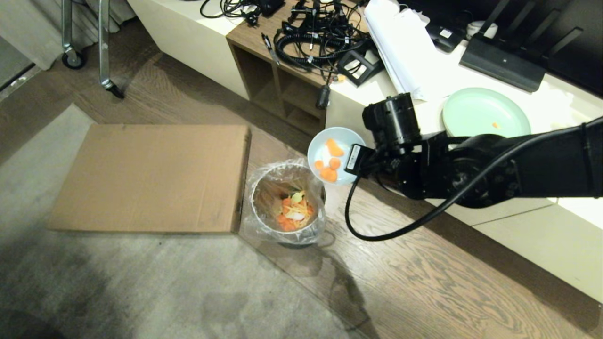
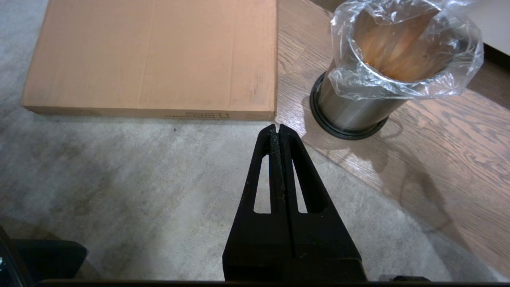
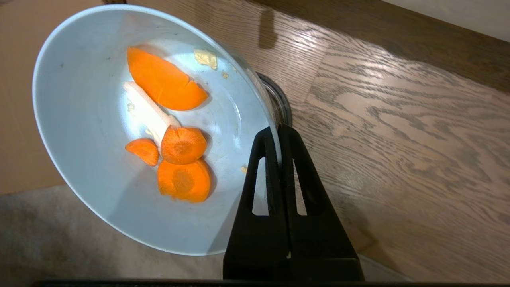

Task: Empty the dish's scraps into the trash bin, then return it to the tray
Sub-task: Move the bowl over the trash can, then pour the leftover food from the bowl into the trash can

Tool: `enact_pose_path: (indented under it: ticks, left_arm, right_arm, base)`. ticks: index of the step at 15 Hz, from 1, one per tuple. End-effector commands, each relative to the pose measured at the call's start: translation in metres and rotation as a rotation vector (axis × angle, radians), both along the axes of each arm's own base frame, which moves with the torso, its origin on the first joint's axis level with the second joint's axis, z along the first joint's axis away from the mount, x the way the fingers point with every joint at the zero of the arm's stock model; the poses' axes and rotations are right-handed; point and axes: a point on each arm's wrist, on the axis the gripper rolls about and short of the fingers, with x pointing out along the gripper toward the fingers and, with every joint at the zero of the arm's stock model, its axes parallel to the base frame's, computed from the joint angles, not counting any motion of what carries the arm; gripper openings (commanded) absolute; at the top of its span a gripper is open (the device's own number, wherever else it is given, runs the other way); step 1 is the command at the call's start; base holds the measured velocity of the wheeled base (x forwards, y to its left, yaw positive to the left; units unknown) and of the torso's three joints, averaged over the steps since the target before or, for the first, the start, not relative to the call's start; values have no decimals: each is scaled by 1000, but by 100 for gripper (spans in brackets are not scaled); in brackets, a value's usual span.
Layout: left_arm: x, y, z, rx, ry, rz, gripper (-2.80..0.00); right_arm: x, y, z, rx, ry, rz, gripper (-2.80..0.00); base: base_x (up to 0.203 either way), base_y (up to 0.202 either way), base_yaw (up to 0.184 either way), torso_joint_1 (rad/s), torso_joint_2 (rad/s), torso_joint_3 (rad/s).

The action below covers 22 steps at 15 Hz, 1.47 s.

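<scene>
The pale blue dish point(image 1: 325, 149) point(image 3: 99, 131) hangs in the air, tilted, just above and to the right of the trash bin point(image 1: 287, 203) point(image 2: 360, 107). My right gripper point(image 1: 354, 160) point(image 3: 277, 129) is shut on the dish's rim. Orange carrot slices and whitish scraps point(image 1: 330, 162) point(image 3: 175, 127) lie inside the dish. The steel bin, lined with a clear bag, stands on the wood floor with orange and green scraps in it. My left gripper point(image 2: 275, 128) is shut and empty, held back well above the carpet, away from the bin. The tray is on the white counter.
A flat cardboard box point(image 1: 150, 176) lies on the carpet left of the bin. The mint-green tray point(image 1: 485, 113) sits on the white counter point(image 1: 518, 141) behind my right arm, beside papers and a tangle of cables point(image 1: 320, 33). Open shelves stand behind the bin.
</scene>
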Motion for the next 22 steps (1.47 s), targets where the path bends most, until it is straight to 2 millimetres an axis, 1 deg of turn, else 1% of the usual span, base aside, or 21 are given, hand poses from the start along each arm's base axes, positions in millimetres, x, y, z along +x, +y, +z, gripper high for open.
enact_pose_path:
  ticks: [1, 4, 6, 8, 10, 13, 16, 17, 18, 20, 22]
  left_arm:
    - [0, 0, 0, 0, -1, 1, -280]
    - [0, 0, 0, 0, -1, 1, -280]
    - [0, 0, 0, 0, -1, 1, -280]
    - [0, 0, 0, 0, -1, 1, -280]
    - [0, 0, 0, 0, -1, 1, -280]
    - [0, 0, 0, 0, -1, 1, -280]
    - [0, 0, 0, 0, -1, 1, -280]
    - [0, 0, 0, 0, -1, 1, -280]
    - [0, 0, 0, 0, -1, 1, -280]
    - [0, 0, 0, 0, -1, 1, -280]
    - [0, 0, 0, 0, -1, 1, -280]
  right_arm:
    - [-3, 2, -9, 29, -90, 16, -280]
    - [0, 13, -21, 26, -277, 65, -280]
    - [-2, 30, -30, 0, -376, 115, -280]
    - [-2, 41, -39, -36, -445, 149, -280]
    - [-2, 47, -47, -69, -517, 175, -280]
    - [-8, 52, -67, -109, -632, 256, -280]
    - [-11, 52, -96, -161, -759, 336, -280]
    - [-12, 51, -107, -218, -765, 363, -280]
    - [-12, 51, -109, -231, -765, 369, -280]
    - [-8, 53, -108, -225, -777, 361, -280]
    - [1, 53, -102, -214, -802, 331, -280]
  base:
    - [0, 0, 0, 0, 0, 0]
    - [0, 0, 0, 0, 0, 0]
    - [0, 0, 0, 0, 0, 0]
    - [0, 0, 0, 0, 0, 0]
    - [0, 0, 0, 0, 0, 0]
    - [0, 0, 0, 0, 0, 0]
    - [0, 0, 0, 0, 0, 0]
    - [0, 0, 0, 0, 0, 0]
    - [0, 0, 0, 0, 0, 0]
    - [0, 0, 0, 0, 0, 0]
    - [0, 0, 0, 0, 0, 0]
